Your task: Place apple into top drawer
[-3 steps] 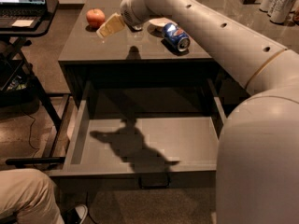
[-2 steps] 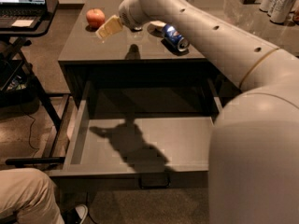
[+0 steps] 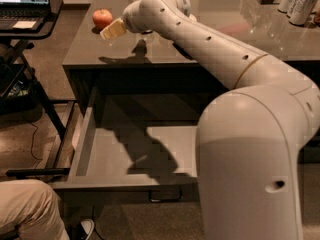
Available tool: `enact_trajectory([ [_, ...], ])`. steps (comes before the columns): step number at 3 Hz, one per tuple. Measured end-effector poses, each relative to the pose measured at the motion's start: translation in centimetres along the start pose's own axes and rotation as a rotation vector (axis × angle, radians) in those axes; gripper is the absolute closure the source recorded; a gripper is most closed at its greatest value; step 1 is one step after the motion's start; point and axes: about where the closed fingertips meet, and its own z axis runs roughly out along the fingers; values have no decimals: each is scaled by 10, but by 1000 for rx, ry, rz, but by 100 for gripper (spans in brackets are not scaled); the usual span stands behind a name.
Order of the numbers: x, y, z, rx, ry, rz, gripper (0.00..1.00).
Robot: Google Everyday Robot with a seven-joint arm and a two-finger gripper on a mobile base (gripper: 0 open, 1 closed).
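The apple (image 3: 102, 18), small and red-orange, sits on the grey countertop (image 3: 215, 39) near its far left corner. My gripper (image 3: 113, 30) hangs above the counter just right of and in front of the apple, its pale fingers pointing toward it; it does not touch the apple. The top drawer (image 3: 112, 151) is pulled wide open below the counter edge, shallow and grey, with a small metal handle (image 3: 164, 198) on its front panel. Nothing lies in the part of the drawer that shows. My arm hides the blue soda can.
A laptop (image 3: 24, 4) stands on a black stand at the far left. Several cans (image 3: 300, 1) stand at the counter's far right. A person's knee (image 3: 27, 209) and shoe show at bottom left, by the drawer's front corner.
My arm has swung left and forward across the counter and now covers the blue soda can. The gripper stays close to the apple. The apple and drawer have not moved.
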Motion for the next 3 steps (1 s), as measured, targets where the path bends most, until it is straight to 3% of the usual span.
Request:
enact_trajectory([
  [2,-13,-3,46,-21,-96,20,0],
  [3,-25,5,80,-84,-135,23,0],
])
